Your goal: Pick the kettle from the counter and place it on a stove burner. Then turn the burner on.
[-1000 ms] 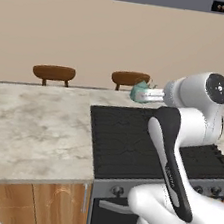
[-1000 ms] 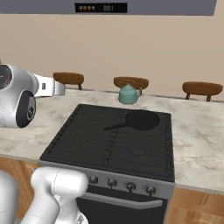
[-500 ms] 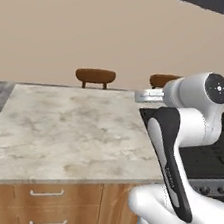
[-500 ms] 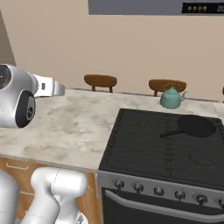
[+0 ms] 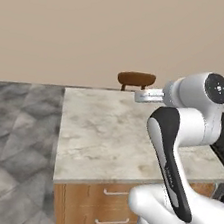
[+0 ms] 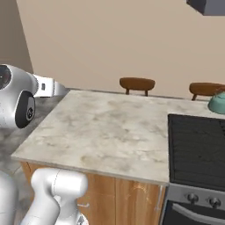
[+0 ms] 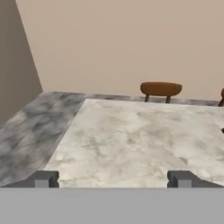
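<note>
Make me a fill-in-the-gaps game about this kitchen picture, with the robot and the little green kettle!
1. The kettle sits at the back of the counter, just behind the black ____.
2. The gripper has its two fingertips wide ____, with nothing between them.
3. Behind the counter stand brown wooden ____.
4. The drawer fronts under the counter are made of ____.

Missing words: stove; open; chairs; wood
</note>
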Available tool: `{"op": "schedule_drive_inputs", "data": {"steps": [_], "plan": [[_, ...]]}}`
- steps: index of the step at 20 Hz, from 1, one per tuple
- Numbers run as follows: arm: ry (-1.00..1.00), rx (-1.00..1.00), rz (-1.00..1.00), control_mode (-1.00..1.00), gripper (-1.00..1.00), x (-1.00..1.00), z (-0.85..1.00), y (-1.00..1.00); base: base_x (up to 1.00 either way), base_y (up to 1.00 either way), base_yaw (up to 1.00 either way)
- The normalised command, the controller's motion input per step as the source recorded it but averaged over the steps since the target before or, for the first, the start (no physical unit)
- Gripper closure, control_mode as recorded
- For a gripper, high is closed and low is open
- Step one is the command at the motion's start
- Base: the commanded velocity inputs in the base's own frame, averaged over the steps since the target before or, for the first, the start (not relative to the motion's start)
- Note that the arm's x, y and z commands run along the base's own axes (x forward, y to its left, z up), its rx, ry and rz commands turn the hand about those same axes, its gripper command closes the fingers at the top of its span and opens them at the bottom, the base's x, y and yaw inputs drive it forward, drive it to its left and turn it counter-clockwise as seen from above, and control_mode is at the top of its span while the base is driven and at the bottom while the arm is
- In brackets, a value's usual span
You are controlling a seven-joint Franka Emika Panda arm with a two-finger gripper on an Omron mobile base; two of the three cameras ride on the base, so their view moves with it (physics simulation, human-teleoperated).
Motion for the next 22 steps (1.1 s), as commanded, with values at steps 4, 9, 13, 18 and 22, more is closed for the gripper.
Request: {"op": "schedule_drive_inputs", "data": {"steps": [4, 9, 13, 18, 22], "plan": [[0.0, 0.0, 0.0, 1.0, -1.0, 0.0, 0.0, 0.0, 0.0, 1.0, 0.0], [0.0, 0.0, 0.0, 1.0, -1.0, 0.0, 0.0, 0.0, 0.0, 1.0, 0.0], [0.0, 0.0, 0.0, 1.0, -1.0, 0.0, 0.0, 0.0, 0.01, 1.0, 0.0], [0.0, 0.0, 0.0, 1.0, -1.0, 0.0, 0.0, 0.0, 0.05, 1.0, 0.0], [0.0, 0.0, 0.0, 1.0, -1.0, 0.0, 0.0, 0.0, 0.1, 1.0, 0.0]]}}
